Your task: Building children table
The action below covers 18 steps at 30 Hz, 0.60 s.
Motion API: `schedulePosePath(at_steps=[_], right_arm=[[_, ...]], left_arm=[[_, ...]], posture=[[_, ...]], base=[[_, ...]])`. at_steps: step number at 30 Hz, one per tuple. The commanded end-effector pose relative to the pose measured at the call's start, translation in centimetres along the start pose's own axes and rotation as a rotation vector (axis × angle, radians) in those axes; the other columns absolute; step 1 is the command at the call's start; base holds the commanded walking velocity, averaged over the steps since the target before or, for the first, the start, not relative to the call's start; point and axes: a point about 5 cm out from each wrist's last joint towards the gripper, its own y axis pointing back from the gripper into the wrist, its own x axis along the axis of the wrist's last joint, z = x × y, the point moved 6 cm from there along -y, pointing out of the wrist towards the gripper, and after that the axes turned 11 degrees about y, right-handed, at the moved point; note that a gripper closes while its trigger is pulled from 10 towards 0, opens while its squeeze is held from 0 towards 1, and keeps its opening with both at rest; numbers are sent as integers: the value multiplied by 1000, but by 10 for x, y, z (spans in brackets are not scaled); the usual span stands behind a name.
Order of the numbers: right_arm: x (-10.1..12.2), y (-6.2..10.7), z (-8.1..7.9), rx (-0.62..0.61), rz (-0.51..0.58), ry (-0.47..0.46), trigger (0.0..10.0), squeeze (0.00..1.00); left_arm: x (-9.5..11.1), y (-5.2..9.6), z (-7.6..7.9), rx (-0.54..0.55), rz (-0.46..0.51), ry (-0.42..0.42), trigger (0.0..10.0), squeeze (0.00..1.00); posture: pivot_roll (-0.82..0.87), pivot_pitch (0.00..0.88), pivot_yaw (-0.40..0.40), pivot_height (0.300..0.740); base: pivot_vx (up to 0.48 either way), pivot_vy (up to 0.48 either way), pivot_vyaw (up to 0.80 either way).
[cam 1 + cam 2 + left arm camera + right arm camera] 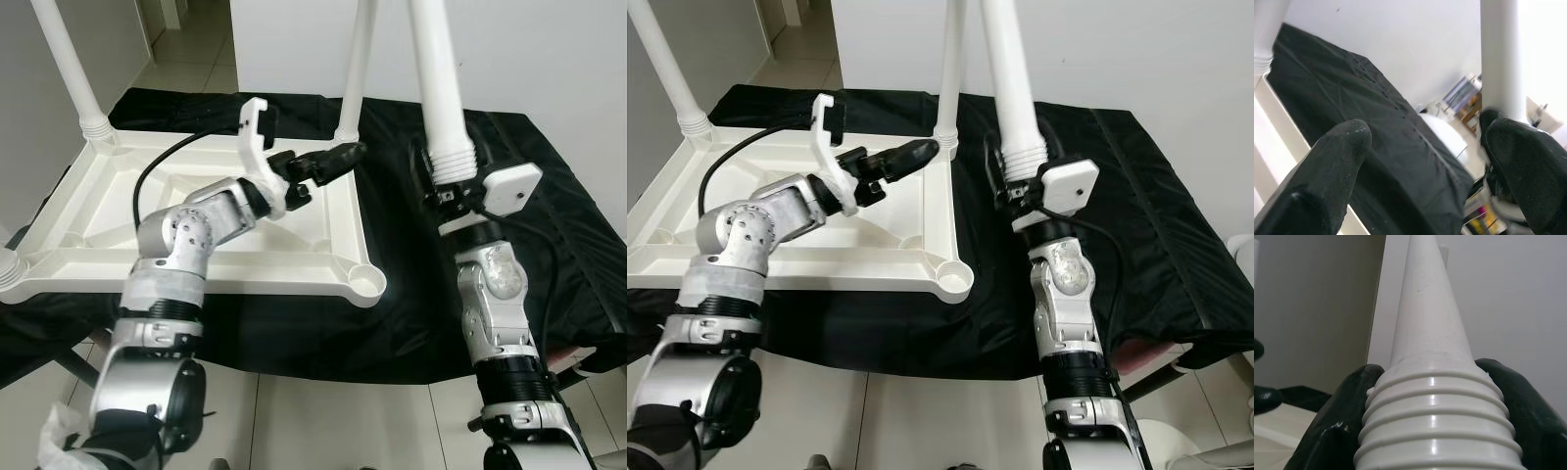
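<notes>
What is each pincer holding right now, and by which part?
The right pincer clamps a loose white table leg at its ribbed threaded end, leg pointing up. The left pincer is open and holds nothing, hovering over the upturned tabletop.

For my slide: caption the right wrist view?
Right end effector gripping the white table leg at its threaded end.
</notes>
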Motion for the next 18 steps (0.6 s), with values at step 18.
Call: schedulePosePath(at_steps=[18], right_arm=[[-6,45,-87,265,-88,-113,10000,0]], left_arm=[[16,-4,26,-222,-25,70,10000,0]], posture=[[-32,0,-7,740]], base=[[0,0,0]])
